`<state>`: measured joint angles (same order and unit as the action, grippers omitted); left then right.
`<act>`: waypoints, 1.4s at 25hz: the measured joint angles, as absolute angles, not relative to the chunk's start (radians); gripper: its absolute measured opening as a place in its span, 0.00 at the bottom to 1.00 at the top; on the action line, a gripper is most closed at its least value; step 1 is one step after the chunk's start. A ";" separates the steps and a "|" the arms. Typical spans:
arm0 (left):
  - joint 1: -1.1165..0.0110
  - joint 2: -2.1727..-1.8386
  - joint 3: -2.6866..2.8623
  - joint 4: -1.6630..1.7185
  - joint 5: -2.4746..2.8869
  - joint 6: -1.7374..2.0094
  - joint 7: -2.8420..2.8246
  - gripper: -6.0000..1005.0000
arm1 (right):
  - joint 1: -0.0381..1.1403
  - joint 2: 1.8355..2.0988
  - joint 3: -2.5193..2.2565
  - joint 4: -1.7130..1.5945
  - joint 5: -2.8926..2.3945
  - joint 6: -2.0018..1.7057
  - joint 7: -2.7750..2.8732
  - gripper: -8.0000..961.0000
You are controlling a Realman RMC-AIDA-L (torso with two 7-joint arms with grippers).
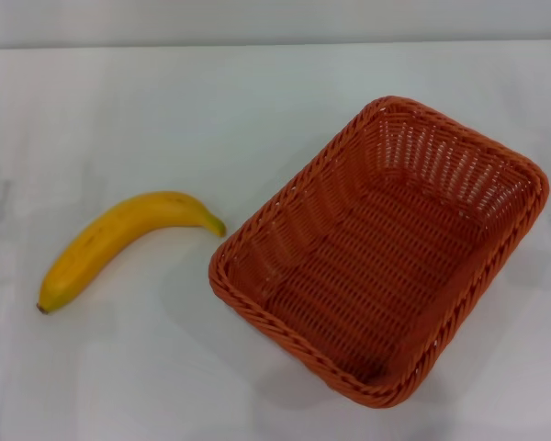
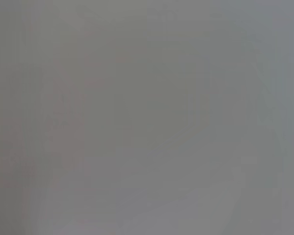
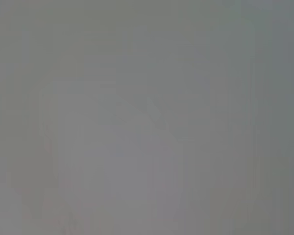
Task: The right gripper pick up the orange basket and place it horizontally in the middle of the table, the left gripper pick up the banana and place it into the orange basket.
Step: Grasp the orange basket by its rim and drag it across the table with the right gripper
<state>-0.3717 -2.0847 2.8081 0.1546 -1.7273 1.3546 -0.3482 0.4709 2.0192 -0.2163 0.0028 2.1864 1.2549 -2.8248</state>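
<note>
Two things lie on the white desk (image 1: pixel 257 110): the orange basket (image 1: pixel 378 250) and the banana (image 1: pixel 119 241).

The orange basket sits on the right half of the desk. It is turned at a slant, so one corner points to the far edge of the desk and one corner points to the near edge. It stands the right way up with its open top facing up. You can see the woven floor inside it, and nothing lies in there. Its rim is thick and braided.

The banana lies flat on the left half of the desk. It is outside the basket. Its greenish stem end points at the basket and stops just beside the basket's left rim, but the two do not touch. Its dark end points to the near left side of the desk. The curve of the banana bows toward the far side.

No gripper shows in the head view, so places cannot be told from a gripper, and whether each gripper is apart or together cannot be told. The left wrist view and the right wrist view each show only a plain gray blur.
</note>
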 joint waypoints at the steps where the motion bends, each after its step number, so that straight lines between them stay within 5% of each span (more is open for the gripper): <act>1: -0.372 -2.085 2.809 0.155 -1.727 1.355 -0.348 0.89 | 0.470 2.019 -0.216 0.006 2.186 1.255 -2.825 0.79; 17: -0.368 -2.086 2.812 0.162 -1.726 1.354 -0.348 0.89 | 0.476 2.010 -0.246 -0.022 2.182 1.257 -2.725 0.78; 23: -0.368 -2.088 2.812 0.163 -1.727 1.354 -0.348 0.89 | 0.461 1.997 -0.567 -0.332 2.133 1.177 -2.254 0.77; 28: -0.366 -2.088 2.811 0.163 -1.730 1.354 -0.348 0.89 | 0.448 1.929 -0.769 -0.664 1.912 1.043 -1.760 0.77; 35: -0.366 -2.085 2.806 0.161 -1.732 1.354 -0.348 0.89 | 0.567 1.772 -0.840 -0.931 1.485 1.210 -1.199 0.77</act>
